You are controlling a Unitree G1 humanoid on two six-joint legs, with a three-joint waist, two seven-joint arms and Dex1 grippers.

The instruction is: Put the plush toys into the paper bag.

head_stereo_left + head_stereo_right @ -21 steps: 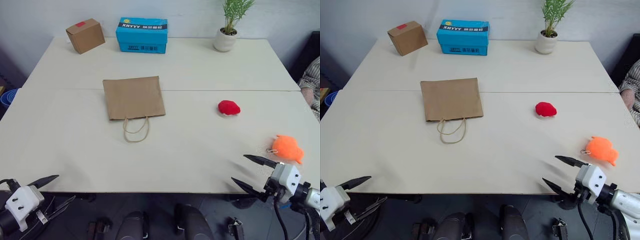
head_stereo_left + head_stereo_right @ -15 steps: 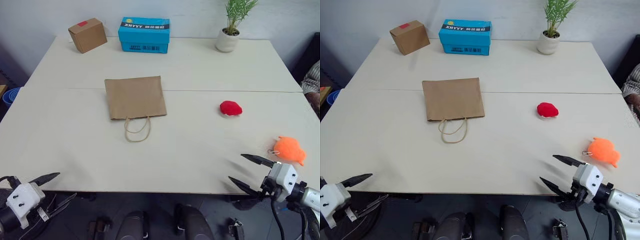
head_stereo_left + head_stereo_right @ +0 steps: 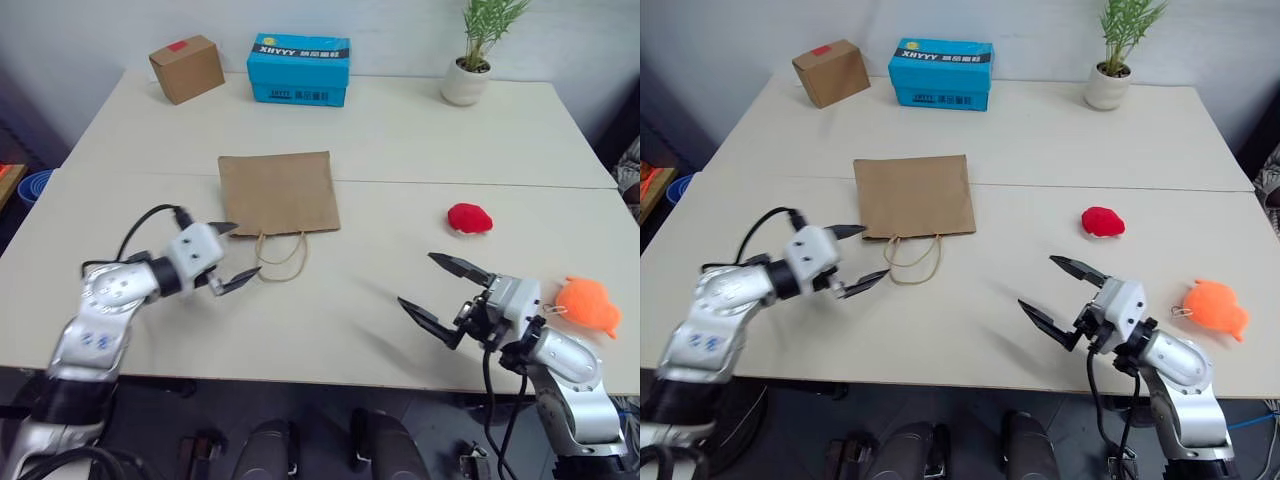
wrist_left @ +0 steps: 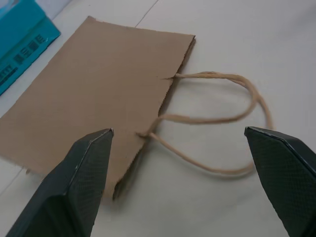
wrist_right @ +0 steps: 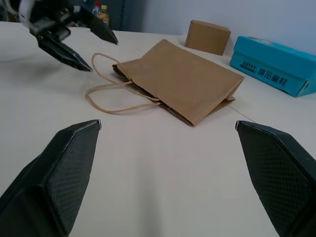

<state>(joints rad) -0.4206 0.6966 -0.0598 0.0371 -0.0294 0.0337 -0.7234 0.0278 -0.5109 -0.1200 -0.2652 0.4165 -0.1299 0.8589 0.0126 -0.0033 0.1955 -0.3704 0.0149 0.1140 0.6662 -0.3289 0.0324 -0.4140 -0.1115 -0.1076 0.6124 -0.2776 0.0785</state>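
Blue printed box (image 3: 299, 69) reads "XHYYY" behind the paper bag (image 3: 278, 192).

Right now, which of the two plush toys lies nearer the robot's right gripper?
The orange plush toy, close beside the right gripper near the table's front edge. The red plush toy lies farther back, toward the table's middle.

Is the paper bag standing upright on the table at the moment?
No, the paper bag lies flat on the table, its handles spread beside it.
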